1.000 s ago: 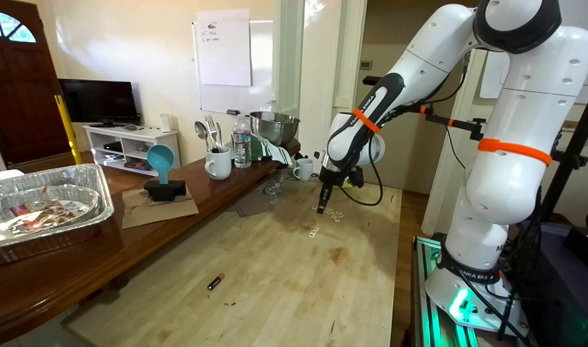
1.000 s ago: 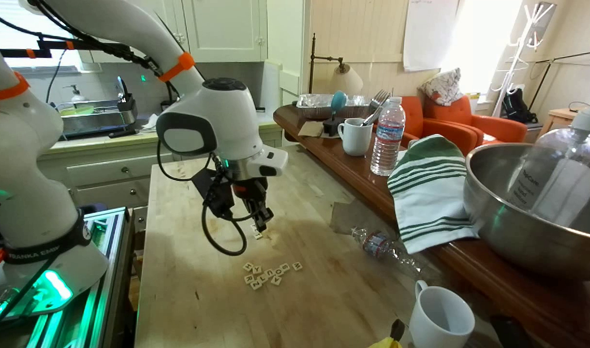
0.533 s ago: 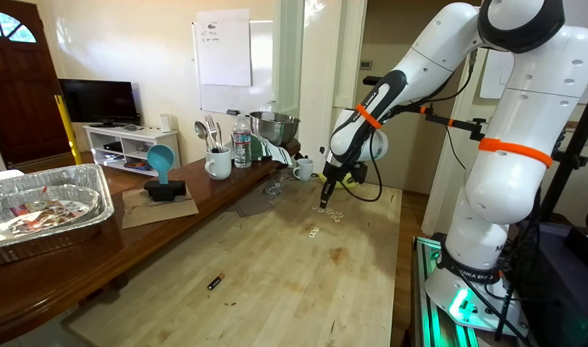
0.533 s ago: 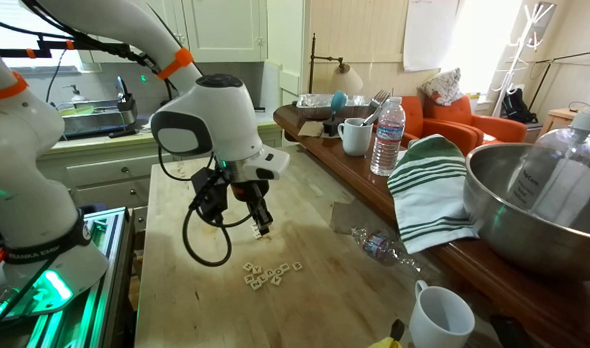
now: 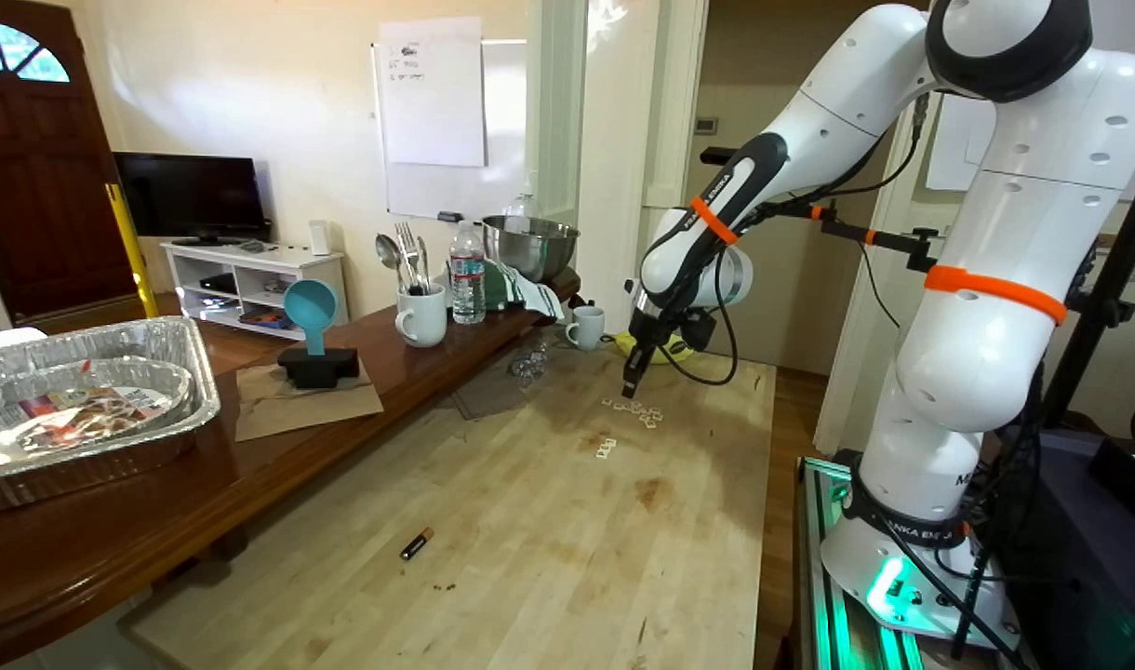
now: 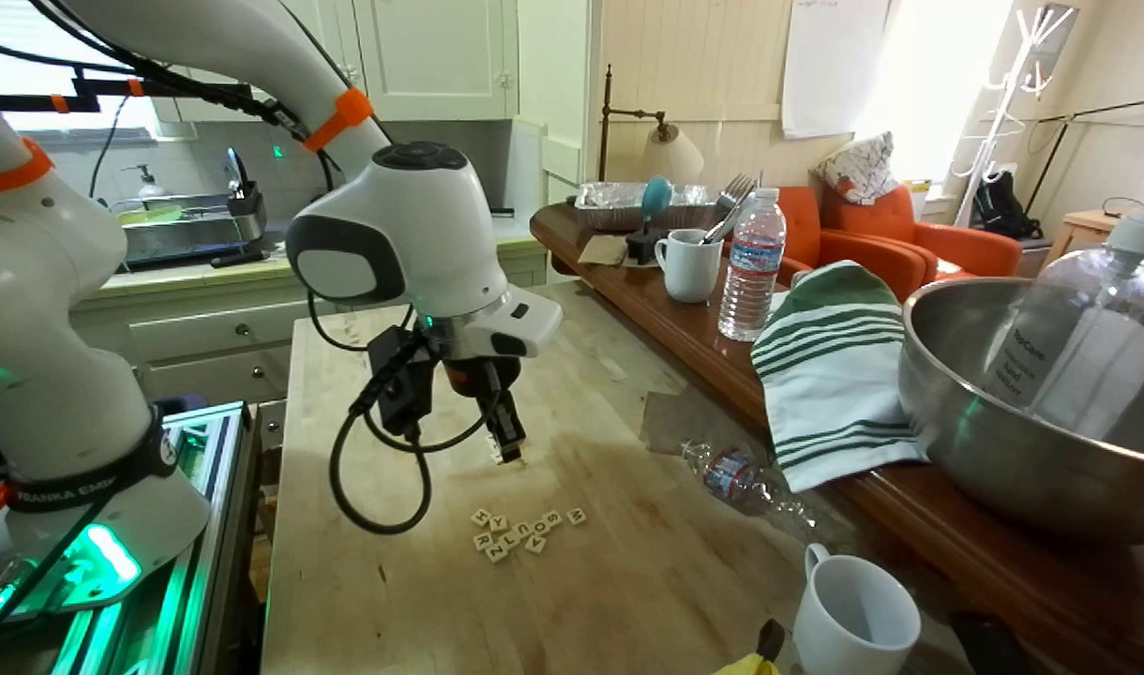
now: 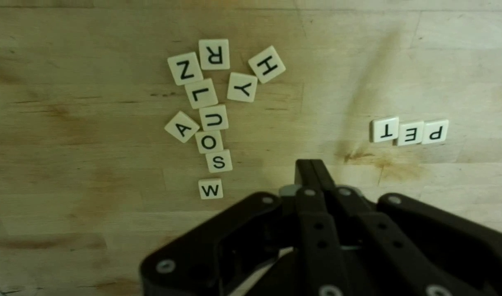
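My gripper [image 7: 310,162] is shut, its black fingers pressed together with nothing between them. It hangs over the wooden tabletop [image 5: 530,558], pointing down at a slant in both exterior views. In the wrist view the fingertips lie between two groups of cream letter tiles. To the right sits a short row, upside down there: the T tile [image 7: 385,129], E tile [image 7: 410,133] and P tile [image 7: 435,131]. A loose cluster spreads on the left, among it the W tile [image 7: 210,189], S tile [image 7: 219,160] and H tile [image 7: 267,64]. The gripper partly hides the row in an exterior view.
A battery [image 5: 417,543] lies on the tabletop. Toward its far end are a white mug [image 6: 858,609], a banana [image 5: 676,352] and a crushed plastic bottle [image 6: 731,473]. The raised brown counter [image 5: 279,465] alongside carries a steel bowl [image 6: 947,403] and a striped towel [image 6: 830,375].
My gripper has shifted slightly toward the mug end of the table, staying shut. More of the banana shows behind it, and the arm's cable loop has swung. The tiles have not moved.
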`<state>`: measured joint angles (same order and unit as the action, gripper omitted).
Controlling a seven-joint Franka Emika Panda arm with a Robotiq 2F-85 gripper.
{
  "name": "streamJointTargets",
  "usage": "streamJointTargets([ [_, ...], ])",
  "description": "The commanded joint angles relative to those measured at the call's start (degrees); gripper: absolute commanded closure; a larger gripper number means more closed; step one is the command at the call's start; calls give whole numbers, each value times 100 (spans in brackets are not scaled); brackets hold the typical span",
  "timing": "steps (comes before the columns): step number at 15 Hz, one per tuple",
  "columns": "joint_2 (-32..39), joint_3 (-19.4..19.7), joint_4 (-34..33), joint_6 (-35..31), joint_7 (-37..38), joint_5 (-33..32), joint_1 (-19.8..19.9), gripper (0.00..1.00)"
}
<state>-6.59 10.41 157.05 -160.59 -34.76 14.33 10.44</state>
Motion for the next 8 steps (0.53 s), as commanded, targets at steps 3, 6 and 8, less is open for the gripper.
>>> streamJointTargets([
  [3,-158,-91,57,363,69,57,-77,100],
  [6,-201,-3,57,495,177,-5,-355,74],
  [8,-220,-44,56,603,259,-31,-462,67],
])
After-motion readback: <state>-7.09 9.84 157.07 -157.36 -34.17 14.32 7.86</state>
